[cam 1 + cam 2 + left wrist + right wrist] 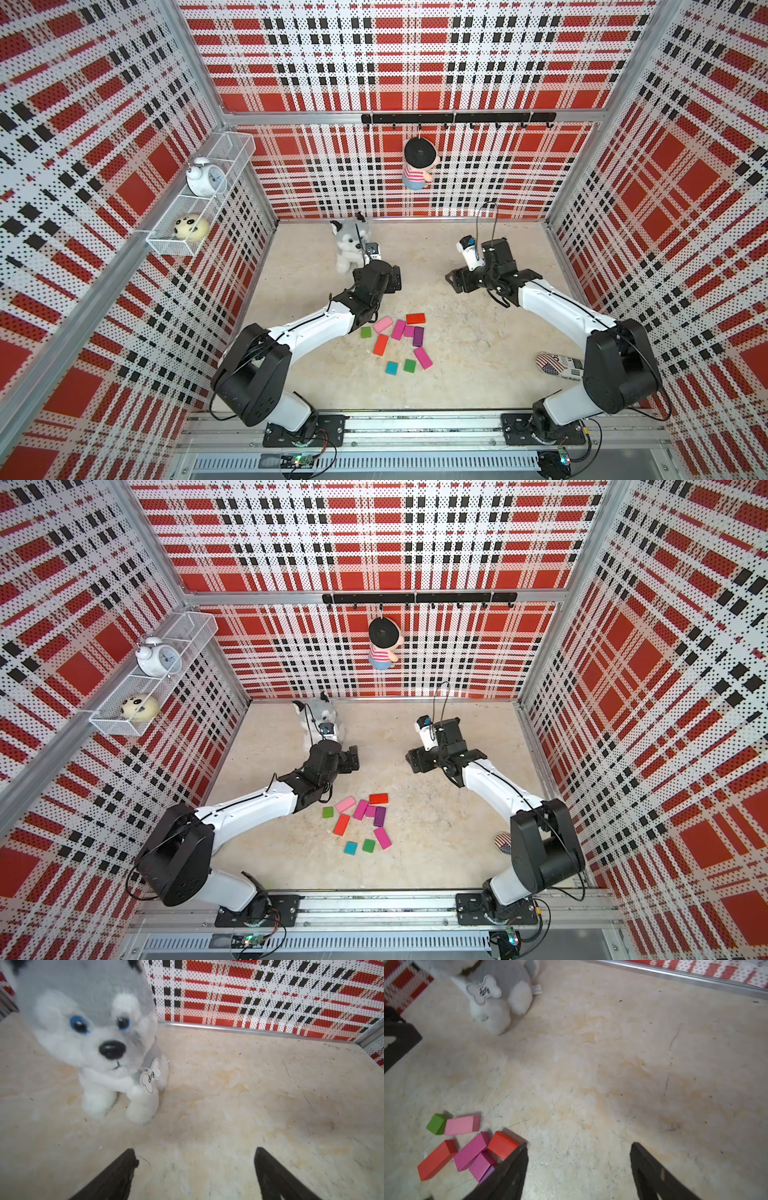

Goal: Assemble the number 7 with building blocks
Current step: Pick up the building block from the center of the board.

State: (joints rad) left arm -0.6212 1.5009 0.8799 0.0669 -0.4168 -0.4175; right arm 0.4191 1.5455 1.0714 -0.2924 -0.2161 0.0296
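The left gripper (pixel 195 1153), facing the plush dog (pixel 99 1028) at the far left corner of the table (pixel 478 332), and the right gripper (pixel 579 1147) both hover with jaws spread wide and empty, while the building blocks (pixel 398 329) lie scattered mid-table, toward its front edge.

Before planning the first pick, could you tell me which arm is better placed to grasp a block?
Right, probably: the right gripper is open with a red-orange block beside one jaw; the left gripper faces only the plush husky.
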